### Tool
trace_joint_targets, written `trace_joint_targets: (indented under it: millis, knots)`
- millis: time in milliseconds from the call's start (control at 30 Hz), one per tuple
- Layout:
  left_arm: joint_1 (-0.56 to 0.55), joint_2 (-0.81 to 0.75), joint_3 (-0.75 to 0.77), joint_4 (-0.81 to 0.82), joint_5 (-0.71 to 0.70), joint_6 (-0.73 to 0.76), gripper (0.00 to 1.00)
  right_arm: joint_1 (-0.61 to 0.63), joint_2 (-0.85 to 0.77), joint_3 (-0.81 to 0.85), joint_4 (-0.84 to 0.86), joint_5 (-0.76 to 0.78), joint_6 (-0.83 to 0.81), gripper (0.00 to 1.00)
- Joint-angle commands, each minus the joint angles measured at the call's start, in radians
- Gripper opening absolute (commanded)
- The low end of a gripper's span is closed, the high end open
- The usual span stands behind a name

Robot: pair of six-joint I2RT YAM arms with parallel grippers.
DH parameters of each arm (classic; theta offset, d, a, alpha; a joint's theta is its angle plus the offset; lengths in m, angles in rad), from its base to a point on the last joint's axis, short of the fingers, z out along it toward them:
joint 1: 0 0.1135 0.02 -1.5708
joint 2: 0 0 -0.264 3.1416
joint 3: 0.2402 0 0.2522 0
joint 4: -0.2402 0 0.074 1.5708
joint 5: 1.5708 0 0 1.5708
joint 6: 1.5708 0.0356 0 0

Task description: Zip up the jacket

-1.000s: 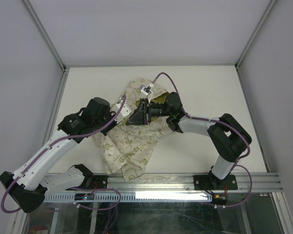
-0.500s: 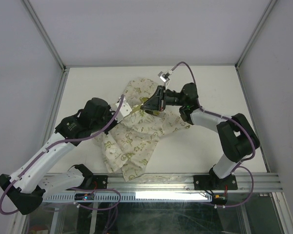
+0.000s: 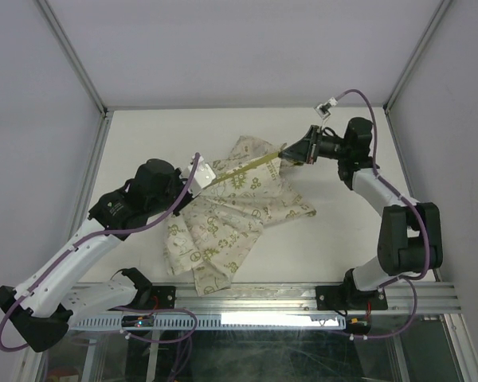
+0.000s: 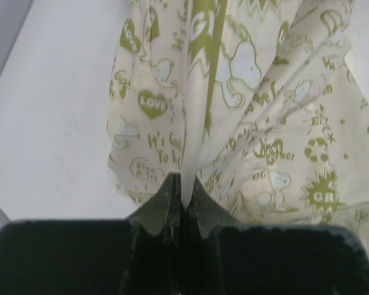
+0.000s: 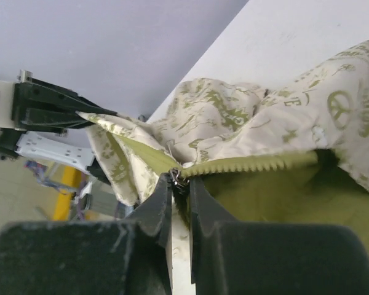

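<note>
white table (image 3: 143, 135) fills most of the cell floor. the jacket (image 3: 231, 223) is spread around the middle of it, cream side with the olive print facing up, and its lower end reaches down to the near edge by the arm bases. the zipper edge (image 3: 243, 167) is lifted off the rest of the cloth and pulled into a straight taut line between the two arms. left gripper (image 4: 182, 184) sits at the left end of that line, jaws clenched flat on a fold of the printed fabric, which fans out away from the fingers and down onto the table. right gripper (image 5: 179, 184) is at the far right end, over the upper right part of the jacket, jaws pinched on the little metal zipper slider (image 5: 177, 177). olive zipper teeth (image 5: 252, 163) run off to the right of the slider, unjoined, with the plain green lining (image 5: 264, 203) showing under them.
</note>
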Motion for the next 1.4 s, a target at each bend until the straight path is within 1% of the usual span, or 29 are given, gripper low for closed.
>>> trace_joint_targets:
  millis: [0, 33, 67, 100, 133, 300, 400, 533, 600, 633, 667, 700, 767, 800, 967, 1000, 1033, 1067, 1100, 1133, 1167, 1233, 1367]
  knots:
    - [0.016, -0.081, -0.008, -0.202, -0.136, -0.007, 0.00, -0.212, -0.076, 0.114, -0.231, 0.150, -0.080, 0.00]
    - [0.016, -0.082, -0.010, -0.202, -0.139, -0.009, 0.00, -0.232, -0.094, 0.118, -0.247, 0.150, -0.080, 0.00]
    - [0.016, -0.081, -0.013, -0.200, -0.144, -0.010, 0.00, -0.249, -0.112, 0.122, -0.266, 0.235, -0.217, 0.00]
    - [0.017, -0.082, -0.017, -0.198, -0.147, -0.009, 0.00, -0.265, -0.128, 0.128, -0.290, 0.287, -0.318, 0.00]
    - [0.017, -0.083, -0.022, -0.194, -0.153, -0.009, 0.00, -0.281, -0.142, 0.136, -0.313, 0.305, -0.339, 0.00]
    - [0.017, -0.080, -0.048, -0.148, -0.193, 0.008, 0.00, -0.364, -0.207, 0.188, -0.440, 0.371, -0.403, 0.00]
    - [0.018, -0.062, -0.053, -0.090, -0.225, 0.029, 0.00, -0.411, -0.246, 0.231, -0.501, 0.393, -0.432, 0.00]
    - [0.023, -0.001, -0.023, 0.033, -0.235, 0.049, 0.00, -0.423, -0.283, 0.302, -0.557, 0.370, -0.447, 0.00]
    - [0.022, 0.044, 0.017, 0.084, -0.204, 0.030, 0.00, -0.422, -0.296, 0.323, -0.579, 0.323, -0.437, 0.00]
    - [0.021, 0.064, 0.033, 0.100, -0.181, 0.017, 0.04, -0.422, -0.309, 0.323, -0.582, 0.314, -0.423, 0.00]
    - [0.022, 0.079, 0.044, 0.115, -0.156, 0.003, 0.11, -0.422, -0.329, 0.312, -0.582, 0.307, -0.411, 0.04]
    - [0.022, 0.087, 0.053, 0.127, -0.132, -0.008, 0.19, -0.422, -0.350, 0.294, -0.587, 0.304, -0.404, 0.12]
    - [0.022, 0.086, 0.063, 0.152, -0.094, -0.044, 0.41, -0.422, -0.402, 0.261, -0.605, 0.316, -0.387, 0.29]
    - [0.022, 0.077, 0.065, 0.162, -0.080, -0.059, 0.47, -0.422, -0.428, 0.246, -0.616, 0.323, -0.381, 0.36]
    - [0.021, -0.010, 0.065, 0.215, -0.073, -0.164, 0.64, -0.412, -0.562, 0.213, -0.739, 0.439, -0.415, 0.62]
    - [0.022, -0.028, 0.063, 0.221, -0.090, -0.189, 0.68, -0.403, -0.583, 0.217, -0.772, 0.451, -0.423, 0.62]
    - [0.021, -0.045, 0.063, 0.224, -0.106, -0.214, 0.71, -0.389, -0.599, 0.223, -0.806, 0.526, -0.460, 0.79]
    - [0.021, -0.059, 0.065, 0.224, -0.122, -0.242, 0.74, -0.377, -0.617, 0.229, -0.840, 0.565, -0.488, 0.95]
    - [0.021, -0.073, 0.068, 0.224, -0.141, -0.269, 0.77, -0.362, -0.634, 0.233, -0.872, 0.601, -0.512, 0.99]
    - [0.022, -0.090, 0.070, 0.224, -0.165, -0.295, 0.79, -0.348, -0.650, 0.234, -0.898, 0.638, -0.530, 0.99]
    - [0.021, -0.106, 0.072, 0.224, -0.201, -0.321, 0.84, -0.332, -0.670, 0.234, -0.921, 0.670, -0.542, 0.99]
    - [0.022, -0.143, 0.075, 0.226, -0.258, -0.375, 0.98, -0.314, -0.714, 0.230, -0.960, 0.747, -0.551, 0.99]
    - [0.022, -0.231, 0.070, 0.246, -0.354, -0.455, 0.99, -0.285, -0.811, 0.204, -0.995, 0.884, -0.573, 0.99]
